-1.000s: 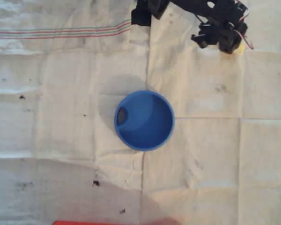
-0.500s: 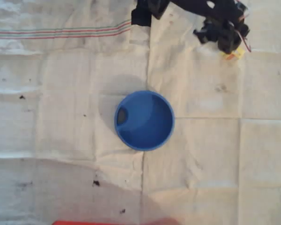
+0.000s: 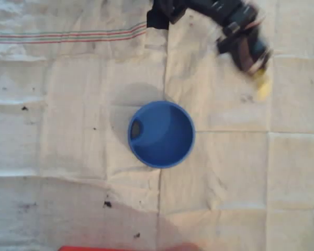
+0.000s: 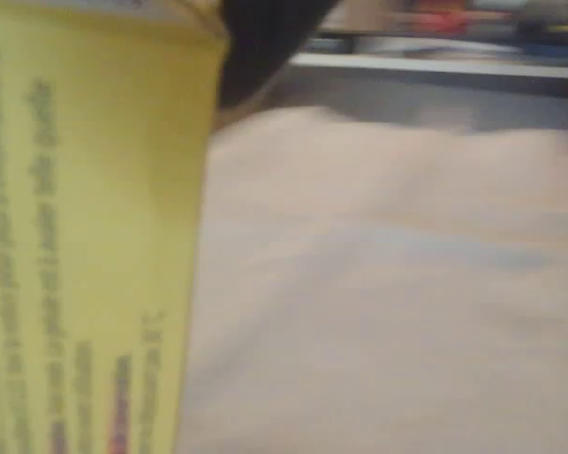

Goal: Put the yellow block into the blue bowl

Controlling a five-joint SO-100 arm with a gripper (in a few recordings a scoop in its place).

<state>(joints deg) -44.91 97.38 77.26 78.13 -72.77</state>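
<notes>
In the overhead view, bare white cloth [image 3: 68,104] lies open on every side of the blue bowl [image 3: 161,134], the one standing obstacle. The gripper [image 3: 255,65], blurred at upper right, carries the yellow block [image 3: 262,86] well apart from the bowl, with unobstructed cloth between them. A red edge [image 3: 94,248] sits at the bottom border.

surface: creased white cloth [image 3: 68,104], dark specks | on it: blue bowl [image 3: 161,134], near centre
</notes>
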